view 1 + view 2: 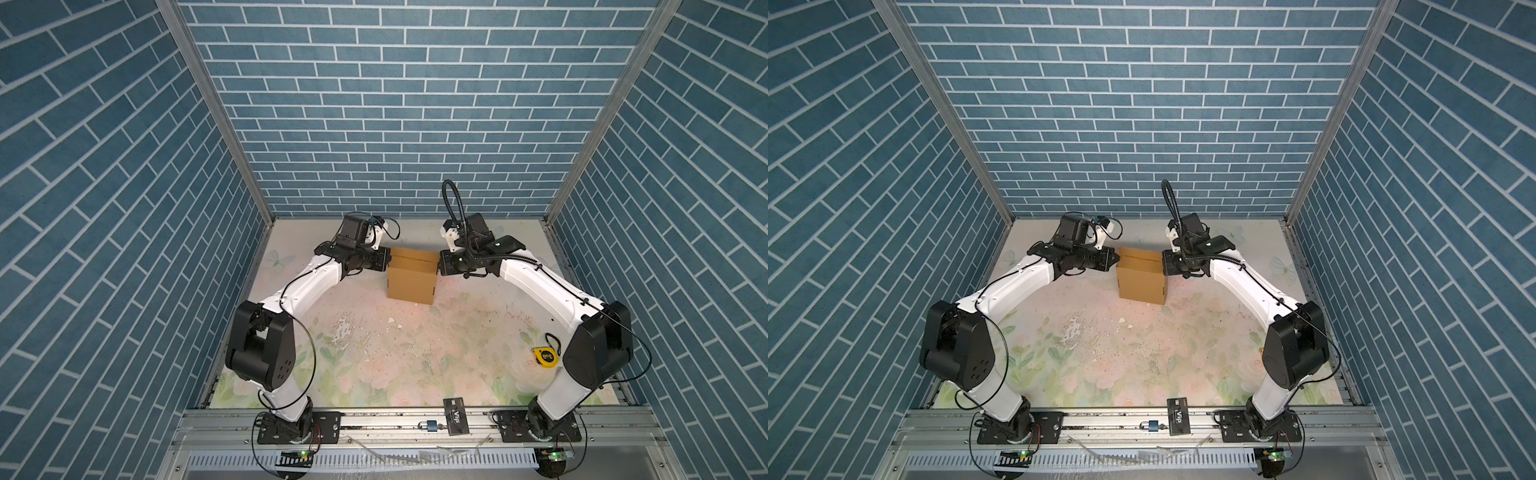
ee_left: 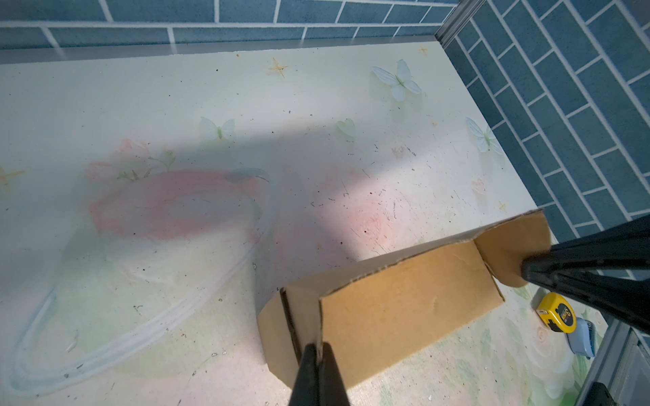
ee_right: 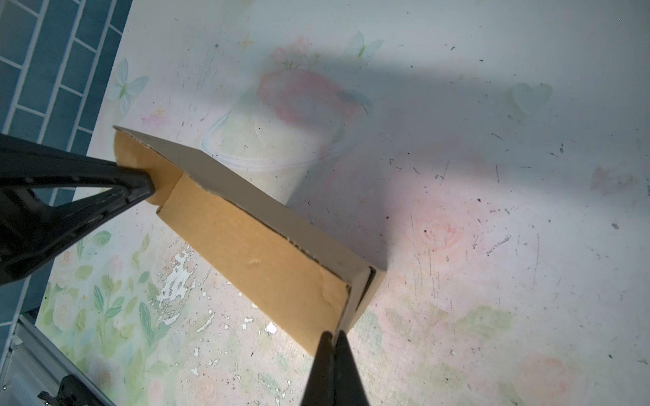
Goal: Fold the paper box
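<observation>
The paper box (image 1: 411,278) (image 1: 1142,278) is plain tan cardboard and stands at the back middle of the table, with a slit along its top. My left gripper (image 1: 390,257) (image 1: 1118,259) is shut on the cardboard edge at its left end. The left wrist view shows the jaws (image 2: 318,346) pinching a thin cardboard edge of the box (image 2: 404,302). My right gripper (image 1: 439,262) (image 1: 1163,262) is shut on the right end. In the right wrist view its tips (image 3: 332,334) clamp the corner edge of the box (image 3: 253,253). A rounded tab shows at each end.
A yellow tape measure (image 1: 545,356) (image 2: 557,313) lies near the right arm's elbow. A black card (image 1: 456,415) and a small padlock (image 1: 428,426) sit on the front rail. Blue brick-patterned walls close in the floral table mat (image 1: 374,353) on three sides.
</observation>
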Controlling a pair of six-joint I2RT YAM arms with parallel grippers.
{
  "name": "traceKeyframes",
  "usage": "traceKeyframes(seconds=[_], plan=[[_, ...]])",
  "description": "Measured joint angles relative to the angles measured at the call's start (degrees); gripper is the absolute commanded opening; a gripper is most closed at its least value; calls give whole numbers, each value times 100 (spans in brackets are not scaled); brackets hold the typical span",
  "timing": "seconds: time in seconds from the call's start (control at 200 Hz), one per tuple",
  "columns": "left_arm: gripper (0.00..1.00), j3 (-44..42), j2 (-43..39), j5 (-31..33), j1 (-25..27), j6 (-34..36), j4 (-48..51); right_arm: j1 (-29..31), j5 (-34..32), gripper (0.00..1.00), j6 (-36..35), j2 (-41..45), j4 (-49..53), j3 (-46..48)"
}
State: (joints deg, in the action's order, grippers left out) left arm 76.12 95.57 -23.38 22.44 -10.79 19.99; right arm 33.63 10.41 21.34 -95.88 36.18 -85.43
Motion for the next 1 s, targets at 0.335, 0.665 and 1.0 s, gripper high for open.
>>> traceKeyframes(seconds=[0.335, 0.665, 1.0], plan=[[1, -133, -48, 50, 26, -17, -170, 140, -367, 0, 199, -33, -31, -2], [1, -295, -114, 81, 37, -37, -341, 286, -734, 0, 334, -33, -114, 31], [1, -339, -118, 85, 37, -70, -420, 302, -774, 0, 697, -33, -157, 35]])
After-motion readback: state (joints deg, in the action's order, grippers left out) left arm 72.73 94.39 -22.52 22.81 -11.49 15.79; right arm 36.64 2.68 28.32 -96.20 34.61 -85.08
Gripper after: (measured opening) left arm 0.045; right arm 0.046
